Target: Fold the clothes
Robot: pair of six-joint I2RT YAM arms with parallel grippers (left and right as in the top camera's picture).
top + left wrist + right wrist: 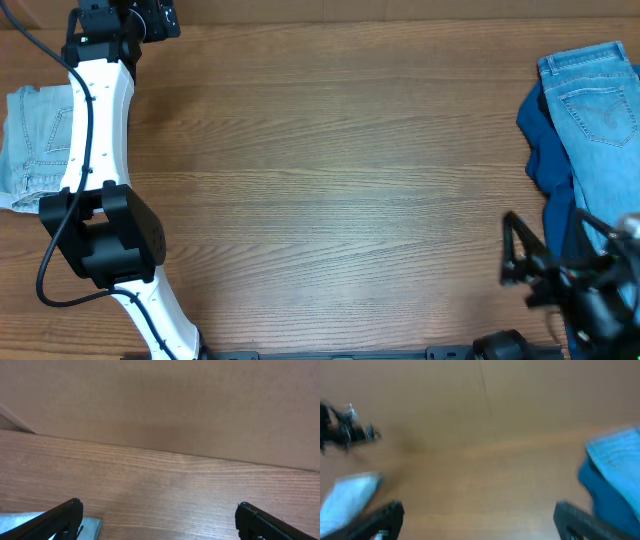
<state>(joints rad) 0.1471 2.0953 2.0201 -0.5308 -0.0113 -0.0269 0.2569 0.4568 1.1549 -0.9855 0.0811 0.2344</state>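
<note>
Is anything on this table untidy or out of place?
Nothing looks damaged. Only the right edge is untidy: a bright blue denim garment lies over a bunched dark blue cloth. The pale shorts at the left edge look folded.

— Overhead's bright and even, the desk (330, 180) grain crisp; only the right arm (575, 280) at 4 o'clock is smeared.
— Right wrist view is blurred throughout, the dark blue cloth (600, 495) at 3 o'clock a smudge. Left wrist: mildly soft, flat light.

pale denim shorts (35, 140): folded, flat, tabletop left edge | brighter denim garment (598, 100): spread at right edge, atop dark blue cloth (548, 140): crumpled
</note>
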